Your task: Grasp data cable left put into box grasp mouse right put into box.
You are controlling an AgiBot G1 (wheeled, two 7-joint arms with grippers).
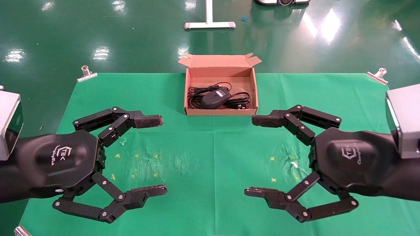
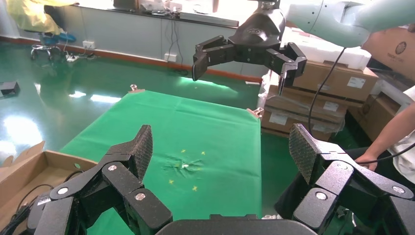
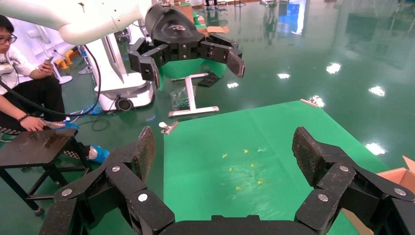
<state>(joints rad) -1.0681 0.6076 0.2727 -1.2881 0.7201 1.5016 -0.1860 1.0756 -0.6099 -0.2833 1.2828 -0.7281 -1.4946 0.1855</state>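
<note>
Cardboard box (image 1: 220, 70), oval mouse (image 1: 215, 98) inside

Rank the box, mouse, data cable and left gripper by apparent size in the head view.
1. Left gripper, open and nearest the camera, so its lead is partly nearness.
2. Box.
3. Data cable, coiled inside the box, partly hidden under the mouse.
4. Mouse.
The right gripper matches the left.

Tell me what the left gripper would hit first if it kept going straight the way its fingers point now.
Likely the right gripper. The left gripper, open above the green cloth, points across at it, and the left wrist view shows it straight ahead, perhaps slightly higher. Depth is uncertain.
</note>
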